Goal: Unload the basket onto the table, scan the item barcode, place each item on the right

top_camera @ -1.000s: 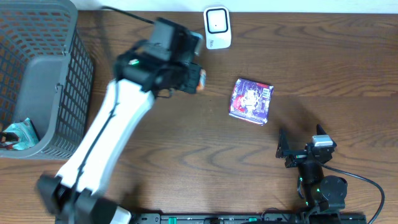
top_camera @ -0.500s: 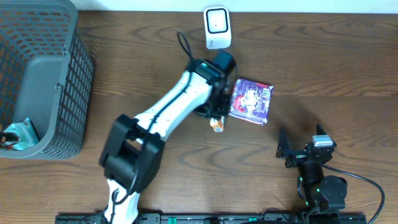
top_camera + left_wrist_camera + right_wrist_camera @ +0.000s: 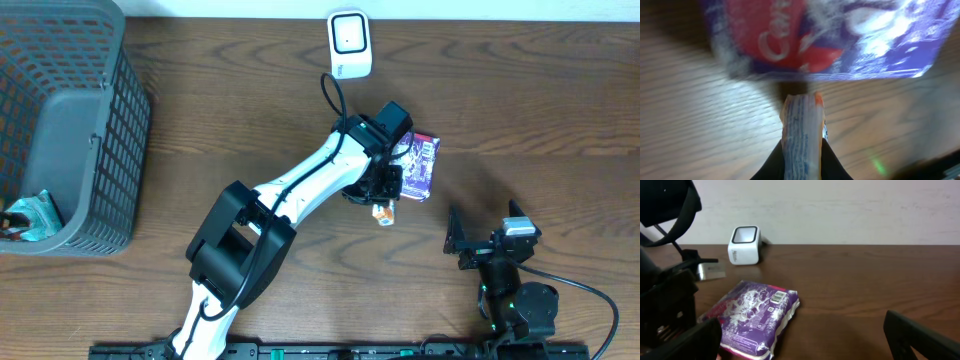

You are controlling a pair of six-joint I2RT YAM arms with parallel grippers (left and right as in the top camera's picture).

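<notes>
My left gripper [image 3: 383, 203] is shut on a small, narrow packet [image 3: 381, 213] with orange edges and blue print. In the left wrist view this item [image 3: 802, 122] stands edge-on between the black fingers [image 3: 832, 162], just above the wood. It hangs at the near-left edge of a purple snack packet [image 3: 420, 163] that lies flat on the table; the purple packet [image 3: 840, 35] fills the top of that view. The white scanner [image 3: 350, 44] stands at the back edge. My right gripper [image 3: 488, 243] rests open at the front right, with the purple packet [image 3: 757, 317] ahead of it and nothing between its fingers.
A grey mesh basket [image 3: 85, 120] takes up the left side, with a wrapped item [image 3: 25, 215] at its bottom. The left arm [image 3: 300, 195] stretches diagonally across the table's middle. In the right wrist view the scanner [image 3: 744, 245] stands beyond the purple packet.
The left arm has swung away from the scanner, to the right and toward the front, carrying the small packet to the purple packet's edge. The right arm has not moved.
</notes>
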